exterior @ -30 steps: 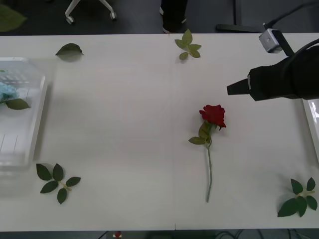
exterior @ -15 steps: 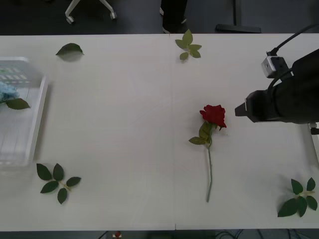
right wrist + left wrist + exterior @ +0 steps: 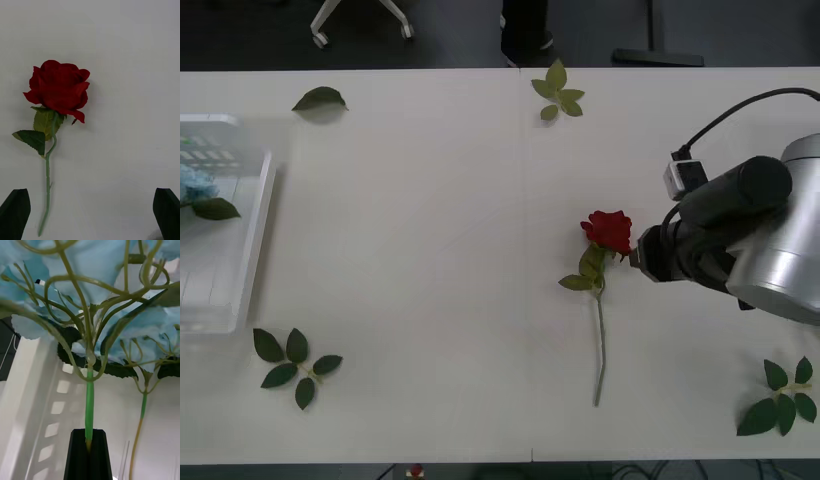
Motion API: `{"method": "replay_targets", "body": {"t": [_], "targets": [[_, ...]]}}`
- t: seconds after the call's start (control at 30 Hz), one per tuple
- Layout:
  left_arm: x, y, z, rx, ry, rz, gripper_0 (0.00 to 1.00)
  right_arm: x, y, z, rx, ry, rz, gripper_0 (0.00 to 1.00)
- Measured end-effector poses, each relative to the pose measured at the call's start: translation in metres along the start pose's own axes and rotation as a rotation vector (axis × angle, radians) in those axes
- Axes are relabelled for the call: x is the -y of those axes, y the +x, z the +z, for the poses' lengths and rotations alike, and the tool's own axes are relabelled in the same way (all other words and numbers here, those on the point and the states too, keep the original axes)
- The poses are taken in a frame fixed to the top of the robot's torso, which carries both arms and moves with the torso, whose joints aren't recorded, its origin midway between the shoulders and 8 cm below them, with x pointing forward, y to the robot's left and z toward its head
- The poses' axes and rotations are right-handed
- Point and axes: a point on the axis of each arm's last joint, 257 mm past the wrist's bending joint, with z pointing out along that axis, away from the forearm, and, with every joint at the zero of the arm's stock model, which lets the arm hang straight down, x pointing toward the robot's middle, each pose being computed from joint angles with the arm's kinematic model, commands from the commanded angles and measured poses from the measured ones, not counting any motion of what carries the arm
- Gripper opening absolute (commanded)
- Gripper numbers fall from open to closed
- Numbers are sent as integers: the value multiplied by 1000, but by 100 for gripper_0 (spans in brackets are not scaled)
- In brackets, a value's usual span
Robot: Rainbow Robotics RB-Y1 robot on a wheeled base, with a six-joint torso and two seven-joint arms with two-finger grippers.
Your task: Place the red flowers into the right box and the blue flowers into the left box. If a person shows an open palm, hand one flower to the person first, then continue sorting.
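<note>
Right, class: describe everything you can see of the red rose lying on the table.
The red rose is a single artificial-looking flower: a deep red, layered bloom, a thin green stem and green leaves just below the head. It lies flat on the white table, bloom toward the far edge, stem toward the robot. Nothing grips it; the right end effector hovers open just to the right of it, level with the bloom and upper stem, not touching.
</note>
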Motion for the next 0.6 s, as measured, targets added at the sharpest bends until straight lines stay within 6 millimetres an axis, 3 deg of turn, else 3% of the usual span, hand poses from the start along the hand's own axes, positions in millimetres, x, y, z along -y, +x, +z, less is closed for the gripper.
{"method": "replay_targets", "body": {"t": [0.07, 0.17, 0.23, 0.3, 0.47, 0.6], "targets": [[3, 1, 1, -2, 4, 5, 1, -7, -5, 1, 7, -11, 17, 95], [5, 0, 1, -1, 6, 7, 27, -15, -5, 7, 5, -20, 26, 95], [5, 0, 1, -1, 6, 7, 51, -17, 0, 14, -4, -8, 12, 95], [5, 0, 1, 0, 8, 5, 63, -18, 6, 24, -9, 9, -15, 95], [17, 1, -2, -17, 56, -13, 73, -16, 18, 47, -27, 44, -63, 95], [26, 1, -24, -90, 121, 44, 75, -20, 19, 57, -36, 53, -49, 96]]}}
